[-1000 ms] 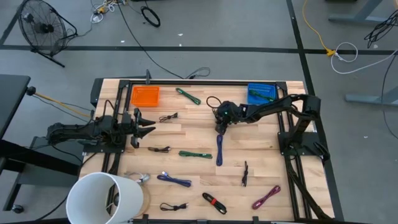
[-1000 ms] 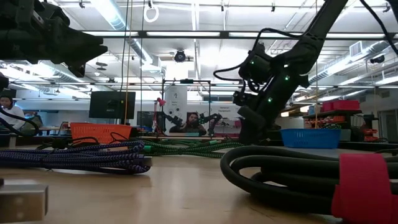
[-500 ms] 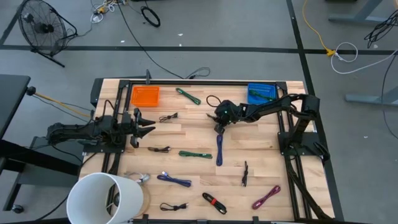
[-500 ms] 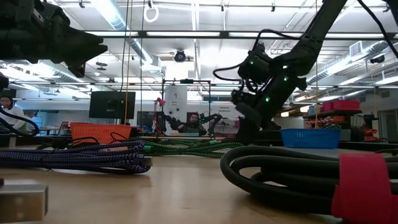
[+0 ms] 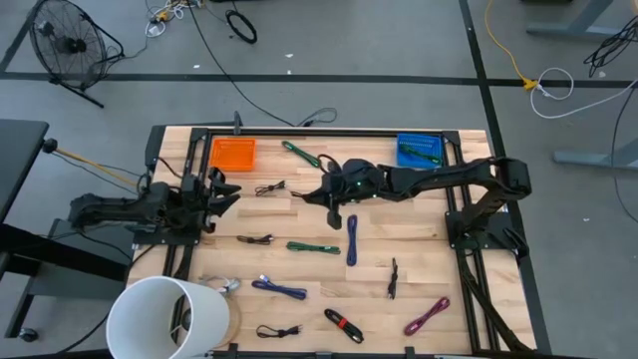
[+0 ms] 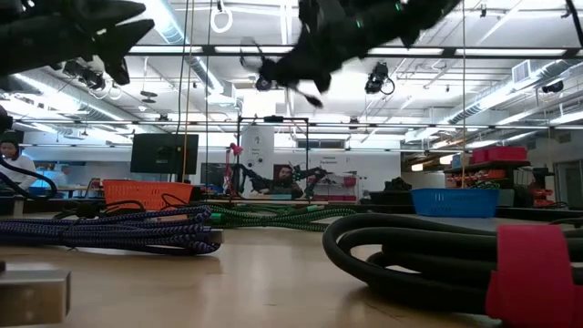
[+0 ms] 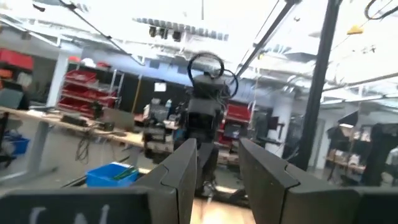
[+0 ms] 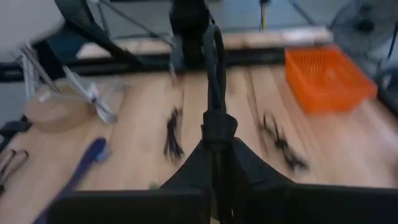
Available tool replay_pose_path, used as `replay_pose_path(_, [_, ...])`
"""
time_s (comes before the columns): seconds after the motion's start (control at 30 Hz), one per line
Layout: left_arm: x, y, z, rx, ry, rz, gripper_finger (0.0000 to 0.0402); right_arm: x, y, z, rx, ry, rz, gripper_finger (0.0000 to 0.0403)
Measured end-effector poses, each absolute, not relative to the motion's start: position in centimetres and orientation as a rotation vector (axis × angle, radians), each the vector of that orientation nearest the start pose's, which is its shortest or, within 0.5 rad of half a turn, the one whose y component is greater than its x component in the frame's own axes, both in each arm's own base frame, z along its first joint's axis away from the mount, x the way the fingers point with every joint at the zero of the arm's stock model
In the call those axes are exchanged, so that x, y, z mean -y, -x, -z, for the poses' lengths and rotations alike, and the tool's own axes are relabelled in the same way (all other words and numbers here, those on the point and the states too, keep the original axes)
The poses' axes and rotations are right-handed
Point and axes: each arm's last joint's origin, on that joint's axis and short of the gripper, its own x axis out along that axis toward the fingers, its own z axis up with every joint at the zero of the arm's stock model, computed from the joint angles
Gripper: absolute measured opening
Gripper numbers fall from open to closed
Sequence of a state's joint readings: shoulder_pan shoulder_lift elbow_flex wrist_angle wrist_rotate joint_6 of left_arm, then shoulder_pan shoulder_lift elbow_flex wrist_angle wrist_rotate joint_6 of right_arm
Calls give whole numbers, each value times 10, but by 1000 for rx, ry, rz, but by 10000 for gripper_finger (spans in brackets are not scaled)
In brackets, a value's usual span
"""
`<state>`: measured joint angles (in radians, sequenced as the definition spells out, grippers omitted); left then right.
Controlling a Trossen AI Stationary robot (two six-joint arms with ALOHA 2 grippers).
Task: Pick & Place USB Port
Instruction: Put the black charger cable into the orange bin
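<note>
A black bundled USB cable [image 8: 214,74] is in my right gripper [image 8: 214,152], which is shut on it above the middle of the table [image 5: 334,192]. In the low view the cable [image 6: 278,68] hangs high above the tabletop. My left gripper [image 5: 227,194] waits open at the left side of the table, with nothing between its fingers [image 7: 186,171]. A blue-purple cable [image 5: 351,241] lies flat on the wood just on the near side of my right gripper. My right gripper pinches the black cable between its two fingers at the banded part of the bundle [image 8: 217,127]. The fingers point roughly level toward the table's left side. The looped end [image 8: 214,43] sticks out past the fingertips. The cable is lifted clear of the table.
An orange basket [image 5: 233,153] stands at the far left and a blue basket [image 5: 419,150] at the far right. A white bucket [image 5: 164,319] stands at the near left corner. Several other cables lie about, such as green ones [image 5: 313,247] and a purple one [image 5: 427,317].
My right gripper has risen from the table and swung toward the left edge. It carries the black cable, which is now lifted clear. The blue-purple cable has stayed where it was. My left gripper has drawn back a little toward the left edge.
</note>
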<state>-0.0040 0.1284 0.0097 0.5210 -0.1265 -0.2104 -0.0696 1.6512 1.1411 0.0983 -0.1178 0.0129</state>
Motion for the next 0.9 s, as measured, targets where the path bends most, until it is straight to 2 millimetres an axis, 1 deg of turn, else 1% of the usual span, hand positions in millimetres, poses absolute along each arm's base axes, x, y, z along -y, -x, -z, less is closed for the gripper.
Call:
replay_pose_path(0.07, [-3,-104,-209,369,228,-85,124,17,-376,-274,-382,-22,-62,17])
replay_pose_path(0.13, [-3,-111,-219,345,219,-95,124,12,-379,-285,-364,-8,-76,17])
replay_pose_path(0.23, [-3,-125,-239,344,188,-92,124,7,-382,-301,-324,24,-93,17])
replay_pose_path(0.33, [-3,-143,-264,344,134,-86,124,4,-384,-308,-313,40,-103,16])
replay_pose_path(0.43, [-2,-163,-287,335,92,-90,124,3,-383,-319,-293,49,-105,16])
replay_pose_path(0.5, [-2,-178,-299,315,79,-80,124,3,-382,-326,-284,59,-108,16])
replay_pose_path(0.6, [-2,-199,-310,261,62,-76,124,4,-376,-333,-305,83,-79,16])
replay_pose_path(0.7, [-2,-215,-314,206,25,-96,124,4,-366,-344,-296,99,-49,16])
replay_pose_path(0.8, [-2,-225,-317,195,22,-90,133,5,-354,-355,-295,115,-28,16])
replay_pose_path(0.9, [-2,-228,-321,203,22,-84,154,5,-345,-363,-292,120,-3,16])
